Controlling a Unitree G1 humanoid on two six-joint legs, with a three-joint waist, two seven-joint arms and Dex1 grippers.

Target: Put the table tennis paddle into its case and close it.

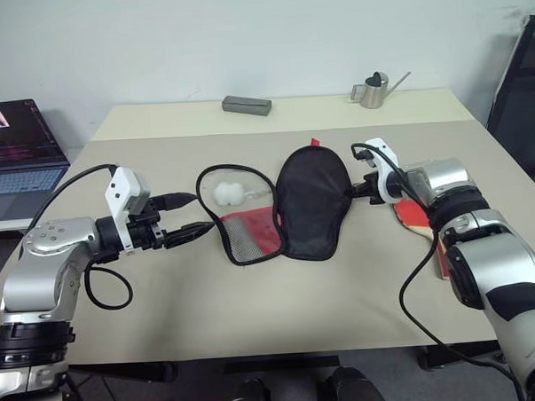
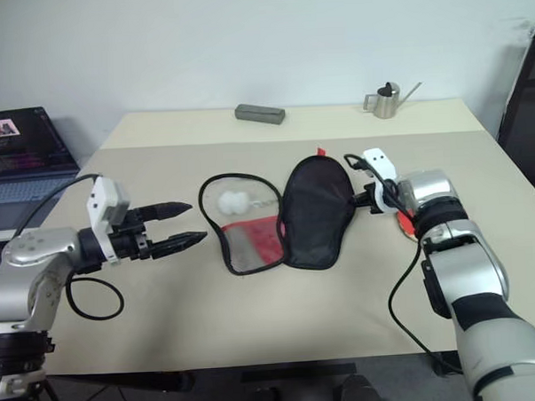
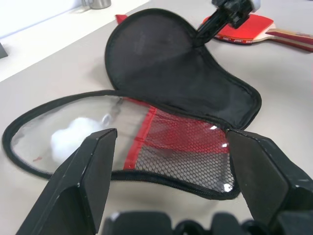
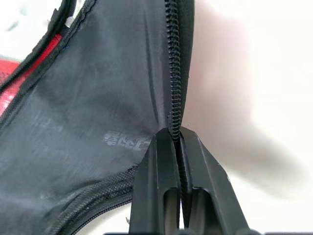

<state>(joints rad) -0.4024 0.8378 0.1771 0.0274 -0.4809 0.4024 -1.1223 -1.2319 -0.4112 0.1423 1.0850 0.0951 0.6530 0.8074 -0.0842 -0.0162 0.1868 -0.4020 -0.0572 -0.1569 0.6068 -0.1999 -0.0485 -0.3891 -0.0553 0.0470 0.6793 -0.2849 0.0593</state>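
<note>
Two bystanders, a grey box [image 1: 247,105] and watering can [image 1: 374,90], sit well behind the case [image 1: 312,203].

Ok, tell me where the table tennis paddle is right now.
The table tennis paddle lies flat on the table on the robot's right, just beyond the open case and partly hidden behind the right hand in the head views.

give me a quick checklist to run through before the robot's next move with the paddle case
1. Black and red soft zip case lies spread open: ok.
2. Right gripper shut on the case's zipper edge: ok.
3. Left gripper open, apart from the case: ok.
4. Red rubber-faced table tennis paddle inside the case: not ok; it lies on the beige table beside it.
5. White fluffy pom-pom clear of the black half: ok.
</note>
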